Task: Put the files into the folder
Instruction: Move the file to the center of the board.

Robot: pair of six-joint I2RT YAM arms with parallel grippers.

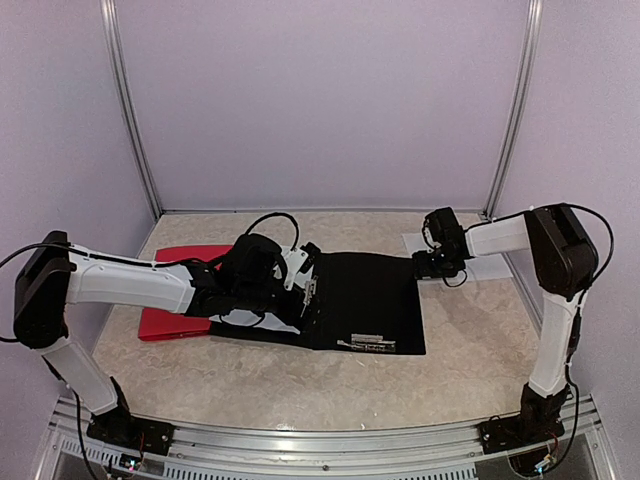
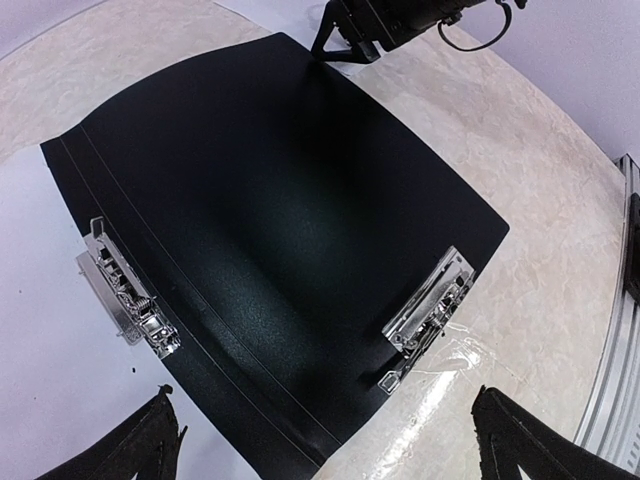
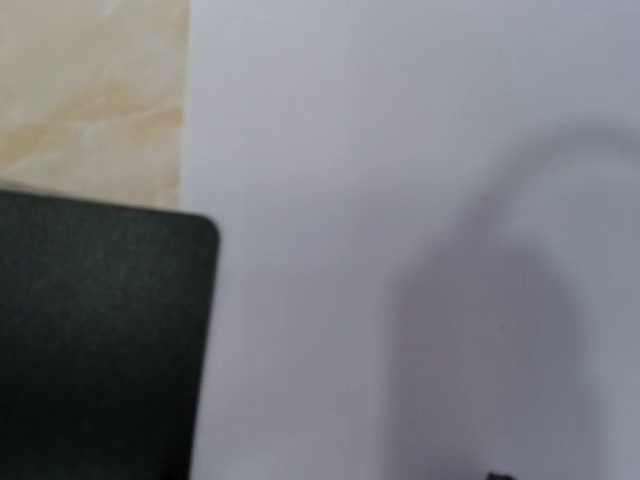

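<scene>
A black folder (image 1: 370,300) lies open mid-table, its two metal clips (image 2: 430,305) showing in the left wrist view. My left gripper (image 2: 325,415) hovers over the folder's spine side, fingers (image 2: 150,440) far apart with nothing between them. A white sheet (image 2: 40,340) lies left of the spine. More files, white sheets (image 1: 490,265), lie at the back right beside the folder's far corner. My right gripper (image 1: 440,262) sits low over them at that corner. From the left wrist view its fingers (image 2: 335,40) look apart. The right wrist view is filled by white paper (image 3: 400,200) and the folder corner (image 3: 90,330).
A red folder (image 1: 170,322) lies at the left, partly under my left arm. Metal frame posts (image 1: 510,110) stand at the back corners. A rail (image 1: 330,450) runs along the near edge. A transparent patch (image 2: 450,370) glints on the marble table (image 1: 250,380).
</scene>
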